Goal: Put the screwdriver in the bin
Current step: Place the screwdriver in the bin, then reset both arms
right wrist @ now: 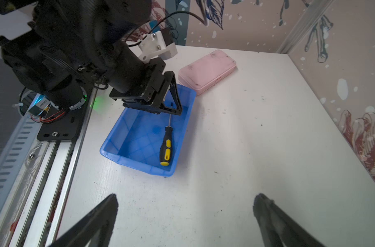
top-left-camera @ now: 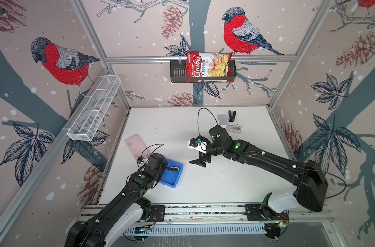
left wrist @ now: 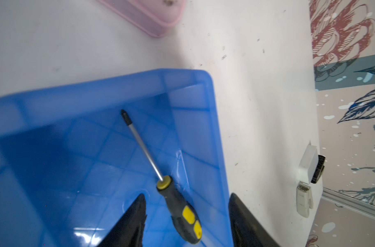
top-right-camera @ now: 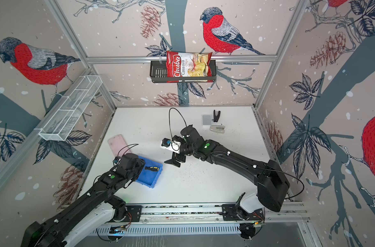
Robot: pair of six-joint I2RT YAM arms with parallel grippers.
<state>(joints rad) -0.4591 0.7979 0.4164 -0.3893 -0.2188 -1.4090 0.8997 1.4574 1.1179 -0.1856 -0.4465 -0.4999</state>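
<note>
The screwdriver (right wrist: 166, 147), with its yellow-and-black handle and thin shaft, lies flat on the floor of the blue bin (right wrist: 109, 149), along one long wall. Both top views show it there too, screwdriver (top-left-camera: 173, 169) (top-right-camera: 153, 168) in bin (top-left-camera: 171, 178) (top-right-camera: 150, 178). My left gripper (left wrist: 187, 195) hovers over the bin, open; the handle (left wrist: 180, 213) lies below and between its fingers with a gap on each side. In the right wrist view the left gripper (right wrist: 171, 107) hangs above the shaft end. My right gripper (right wrist: 187, 195) (top-left-camera: 199, 161) is open and holds nothing, over the bare table right of the bin.
A pink flat case (top-left-camera: 137, 147) lies just behind the bin. At the back right are a grey stapler (top-left-camera: 234, 129), a black clip tool (top-left-camera: 232, 115) and a grey pad (top-left-camera: 222, 119). A wire basket (top-left-camera: 94, 109) and a chips bag (top-left-camera: 208, 65) hang on the walls.
</note>
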